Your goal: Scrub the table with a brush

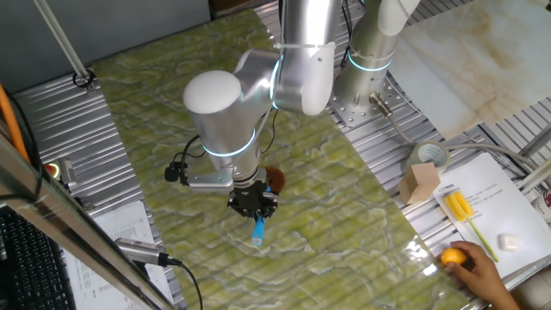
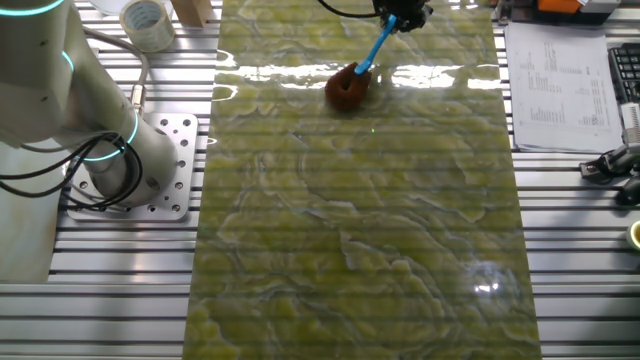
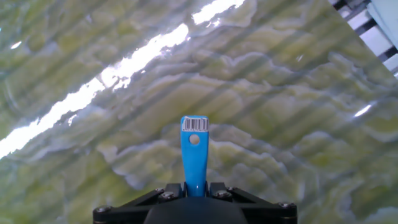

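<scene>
Gripping the brush (image 1: 267, 200) by its blue handle, the gripper (image 1: 252, 204) sits low over the table (image 1: 344, 215); bristles hidden partly behind it. Other fixed view: red-brown tuft (image 2: 347, 88) touches the table's far end, handle slanting up (no containers seen). Hand view: handle (image 3: 194, 155) clamped, barcode sticker at its tip.

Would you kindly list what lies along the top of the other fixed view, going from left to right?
Tape roll → wooden block → brush held by the gripper → printed sheet.
</scene>
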Controlling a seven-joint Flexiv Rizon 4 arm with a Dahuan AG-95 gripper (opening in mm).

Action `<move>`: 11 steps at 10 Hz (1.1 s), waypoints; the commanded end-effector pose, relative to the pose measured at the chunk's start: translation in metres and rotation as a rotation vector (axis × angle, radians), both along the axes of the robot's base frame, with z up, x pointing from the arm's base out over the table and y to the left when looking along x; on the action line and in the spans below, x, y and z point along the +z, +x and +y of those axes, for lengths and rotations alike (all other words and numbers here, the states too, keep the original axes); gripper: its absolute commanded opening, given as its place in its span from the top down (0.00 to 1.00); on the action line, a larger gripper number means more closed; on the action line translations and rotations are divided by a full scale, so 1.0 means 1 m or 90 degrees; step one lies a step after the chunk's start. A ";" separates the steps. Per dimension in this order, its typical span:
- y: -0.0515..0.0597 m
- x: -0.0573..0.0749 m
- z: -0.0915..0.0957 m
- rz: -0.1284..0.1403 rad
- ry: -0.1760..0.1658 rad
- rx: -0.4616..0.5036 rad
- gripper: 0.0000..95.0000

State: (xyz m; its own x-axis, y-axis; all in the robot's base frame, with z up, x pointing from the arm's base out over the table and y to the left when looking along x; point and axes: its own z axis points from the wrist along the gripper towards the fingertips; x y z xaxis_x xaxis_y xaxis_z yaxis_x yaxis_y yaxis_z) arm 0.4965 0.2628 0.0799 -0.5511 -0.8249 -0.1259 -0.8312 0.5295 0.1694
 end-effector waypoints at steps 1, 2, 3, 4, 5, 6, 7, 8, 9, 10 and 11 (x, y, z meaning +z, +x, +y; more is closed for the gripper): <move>0.004 0.003 -0.008 -0.018 -0.065 0.096 1.00; 0.009 0.006 -0.014 -0.022 -0.071 0.123 1.00; 0.015 0.007 -0.018 -0.027 -0.080 0.149 1.00; 0.021 0.007 -0.022 -0.031 -0.088 0.171 1.00; 0.027 0.006 -0.026 -0.035 -0.090 0.187 1.00; 0.030 0.006 -0.029 -0.037 -0.093 0.198 1.00; 0.033 0.006 -0.035 -0.037 -0.096 0.222 1.00; 0.032 0.007 -0.040 -0.034 -0.104 0.231 1.00; 0.030 0.007 -0.043 -0.032 -0.106 0.236 1.00; 0.022 0.005 -0.045 -0.032 -0.097 0.221 1.00; 0.018 0.002 -0.044 -0.032 -0.089 0.211 1.00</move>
State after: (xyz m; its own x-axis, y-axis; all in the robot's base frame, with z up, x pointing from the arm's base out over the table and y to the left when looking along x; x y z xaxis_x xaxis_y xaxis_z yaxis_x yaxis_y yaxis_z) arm 0.5139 0.2202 0.0816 -0.2058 -0.9786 0.0000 -0.9766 0.2053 0.0644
